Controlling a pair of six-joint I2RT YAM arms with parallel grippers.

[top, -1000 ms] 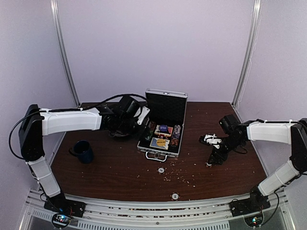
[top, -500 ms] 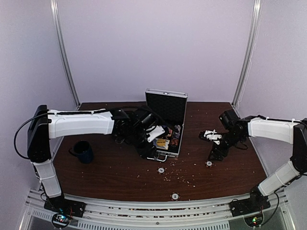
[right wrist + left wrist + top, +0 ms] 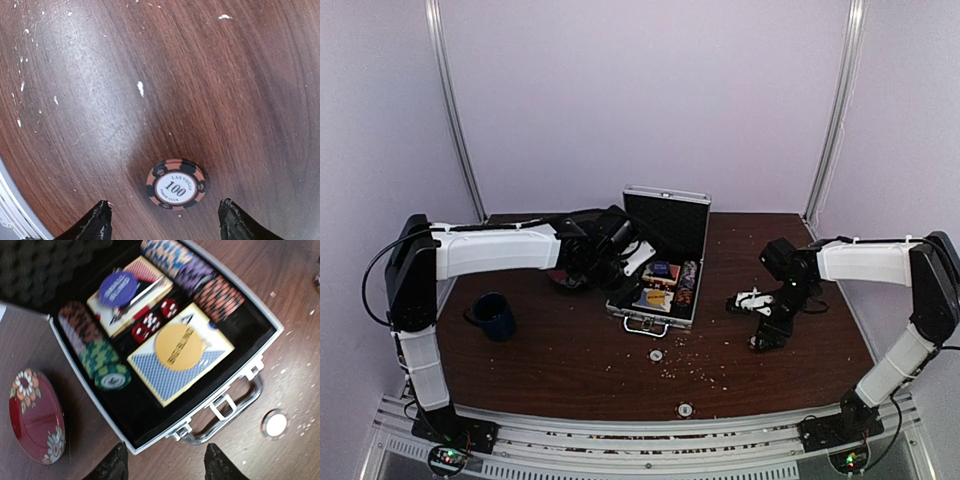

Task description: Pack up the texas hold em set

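Observation:
The silver case (image 3: 647, 318) of the texas hold em set lies open at the table's middle, lid (image 3: 666, 226) upright. The left wrist view shows its black lining (image 3: 145, 415), rows of chips (image 3: 95, 352), red dice (image 3: 150, 322), a pink card box (image 3: 137, 295) under a blue disc (image 3: 117, 288), and a blue deck (image 3: 180, 355). My left gripper (image 3: 167, 467) hovers open and empty above the case's front left corner. My right gripper (image 3: 165, 220) stands open just above a loose "100" chip (image 3: 175, 184) on the table; the chip lies between its fingertips (image 3: 100, 220).
A red patterned plate (image 3: 35, 415) lies left of the case. A dark blue mug (image 3: 495, 315) stands at the left. One loose chip (image 3: 656, 355) lies in front of the case handle (image 3: 235, 407), another (image 3: 685, 409) near the front edge. Crumbs speckle the wood.
My left gripper swung from the case's left out over its front, then drew back a little. My right gripper shifted left and lowered over the chip.

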